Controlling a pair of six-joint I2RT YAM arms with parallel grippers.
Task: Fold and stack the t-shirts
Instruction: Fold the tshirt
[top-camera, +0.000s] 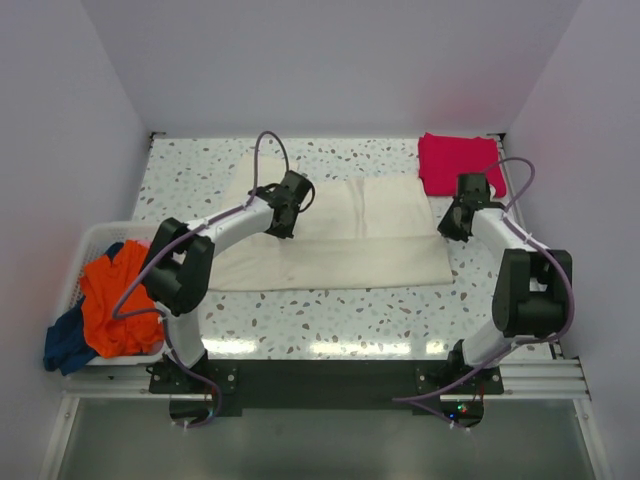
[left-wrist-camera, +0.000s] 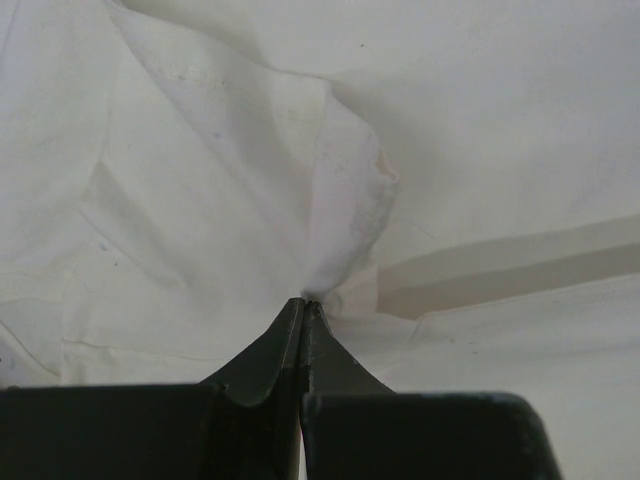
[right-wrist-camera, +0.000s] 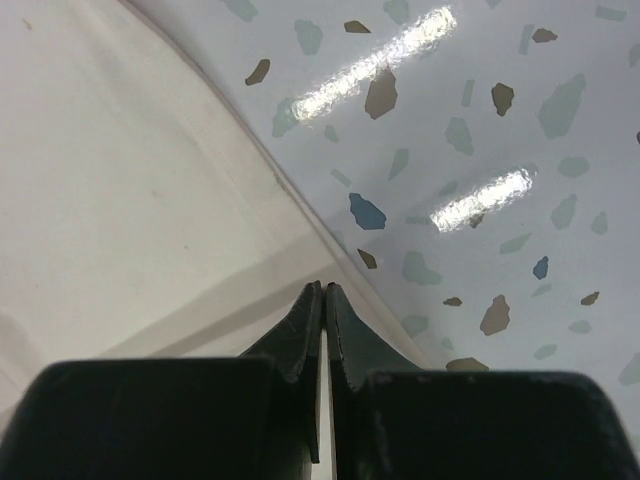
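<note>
A cream t-shirt (top-camera: 350, 250) lies spread across the middle of the table, its near part folded up over the rest. My left gripper (top-camera: 284, 215) is over its left part. In the left wrist view this gripper (left-wrist-camera: 303, 300) is shut on a bunched pinch of the cream cloth (left-wrist-camera: 340, 200). My right gripper (top-camera: 452, 228) is at the shirt's right edge. In the right wrist view it (right-wrist-camera: 324, 287) is shut right at the hem of the cream cloth (right-wrist-camera: 120, 180). A folded magenta-red t-shirt (top-camera: 458, 163) lies at the back right.
A white slatted basket (top-camera: 90, 235) at the left edge holds an orange t-shirt (top-camera: 115, 295), and a dark blue one (top-camera: 65, 345) hangs over its near side. The speckled table (right-wrist-camera: 480, 120) is walled at the back and on both sides.
</note>
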